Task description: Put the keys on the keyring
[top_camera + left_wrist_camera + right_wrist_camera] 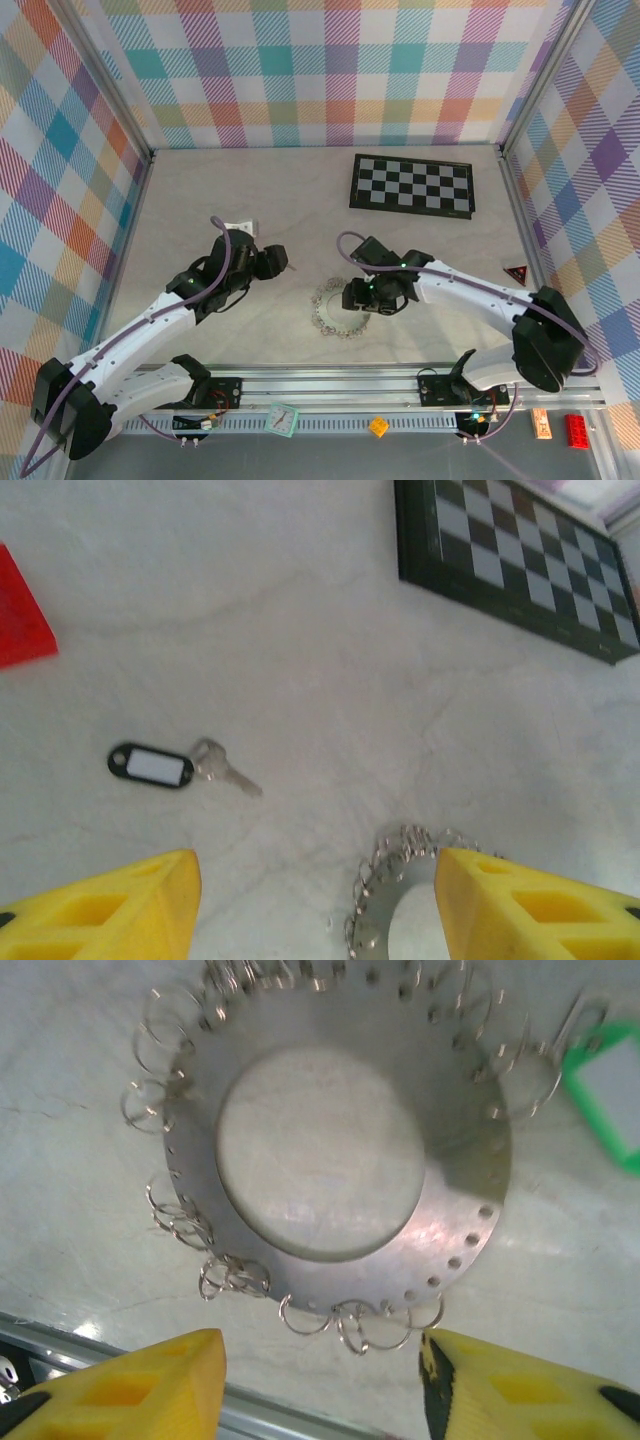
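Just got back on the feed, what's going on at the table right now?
Both grippers are open and empty. The right gripper hovers over the keyring, which lies flat on the table. The green-headed key sits at the ring's rim, and I cannot tell if it is hooked on. The left gripper looks down toward the black-headed key, which lies loose and apart from the ring.

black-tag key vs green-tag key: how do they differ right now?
Colour: the black-tag key has a black frame, the green-tag key a green one. Place: the black one lies alone on the table, apart from the keyring; the green one lies by the keyring's rim. Shared: both tags have a pale window.
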